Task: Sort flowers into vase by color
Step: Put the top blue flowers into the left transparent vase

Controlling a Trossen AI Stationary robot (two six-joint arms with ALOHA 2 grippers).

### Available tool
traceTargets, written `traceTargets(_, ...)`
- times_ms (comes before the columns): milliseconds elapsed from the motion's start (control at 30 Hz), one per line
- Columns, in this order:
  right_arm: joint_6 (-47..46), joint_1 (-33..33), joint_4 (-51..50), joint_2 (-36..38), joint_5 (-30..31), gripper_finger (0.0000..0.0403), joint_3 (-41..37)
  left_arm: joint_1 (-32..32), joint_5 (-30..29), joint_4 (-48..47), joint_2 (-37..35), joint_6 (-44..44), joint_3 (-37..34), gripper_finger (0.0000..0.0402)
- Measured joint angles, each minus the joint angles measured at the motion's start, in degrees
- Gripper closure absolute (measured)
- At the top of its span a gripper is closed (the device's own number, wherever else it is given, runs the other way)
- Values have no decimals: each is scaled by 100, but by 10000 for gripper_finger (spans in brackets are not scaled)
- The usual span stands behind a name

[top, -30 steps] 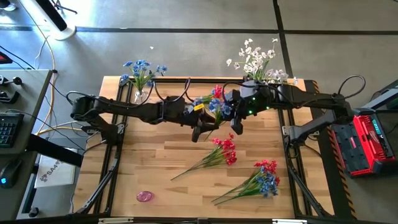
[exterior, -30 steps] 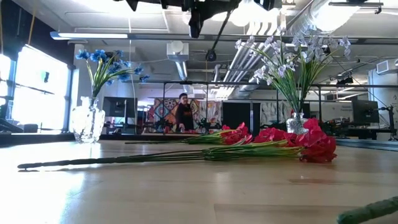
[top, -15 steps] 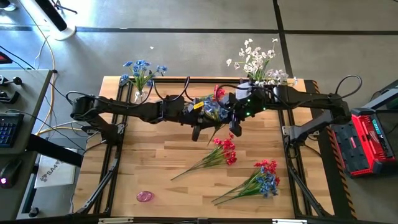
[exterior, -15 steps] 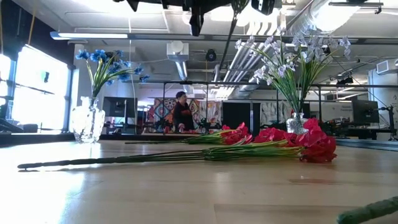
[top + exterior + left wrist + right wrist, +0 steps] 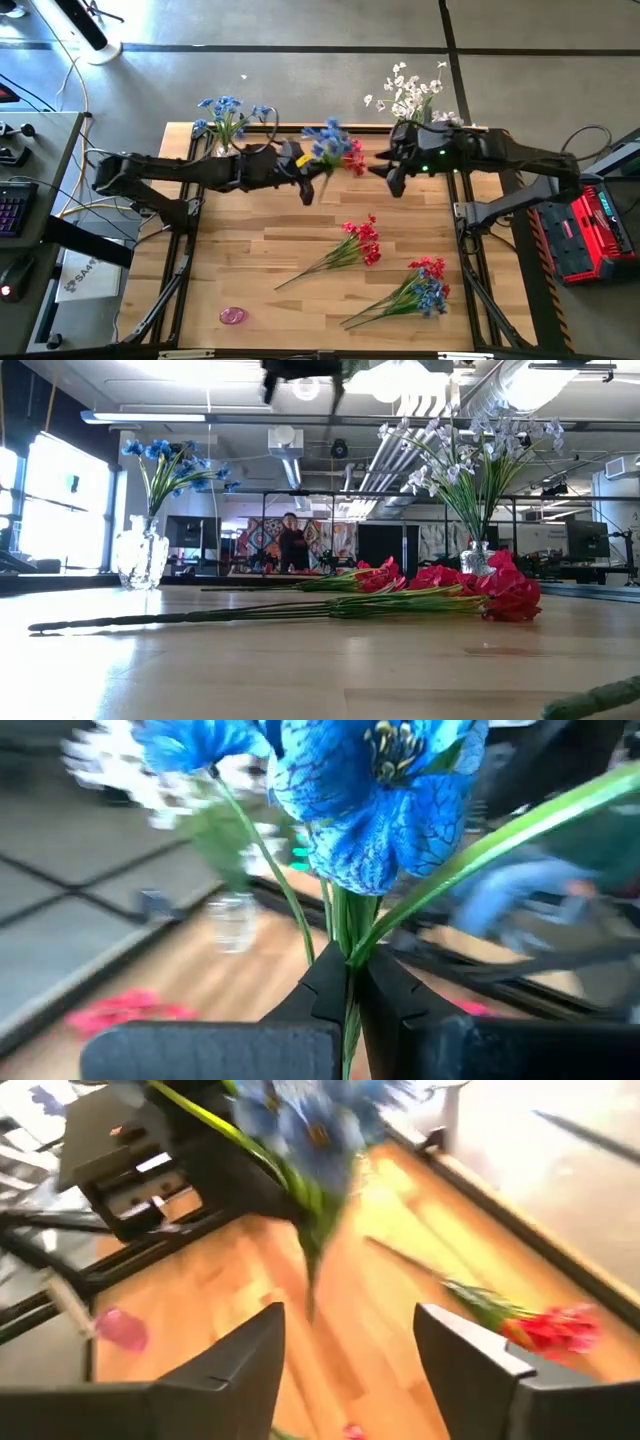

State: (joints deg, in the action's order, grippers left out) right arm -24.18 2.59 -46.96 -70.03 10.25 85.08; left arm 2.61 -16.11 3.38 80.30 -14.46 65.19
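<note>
Left gripper [image 5: 348, 982] is clamped on a blue flower [image 5: 375, 795] stem; right gripper [image 5: 350, 1345], at its 3 o'clock, is wide open, holding nothing.

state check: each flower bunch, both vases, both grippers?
left gripper: shut on the blue flower stem, held above the table
blue flower: gripped, lifted off the table
right gripper: open, empty, apart from the flower
blue-flower vase: upright, holds blue flowers
white-flower vase: upright, holds white flowers
red spray: lying flat on the table
red and blue bunch: lying flat on the table
</note>
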Motion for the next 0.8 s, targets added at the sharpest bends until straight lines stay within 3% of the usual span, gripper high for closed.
traceTargets(233,-145,-139,-723,60,645,184,-30,24,-1484,-612,-1010,412,-242,401)
traceTargets(567,-37,-282,-544,53,781,194,-453,16,-2703,-632,-3202,231,-2236,401)
traceTargets(800,36,-251,-390,53,805,194,-536,-136,-3144,-637,-4727,1566,-2726,401)
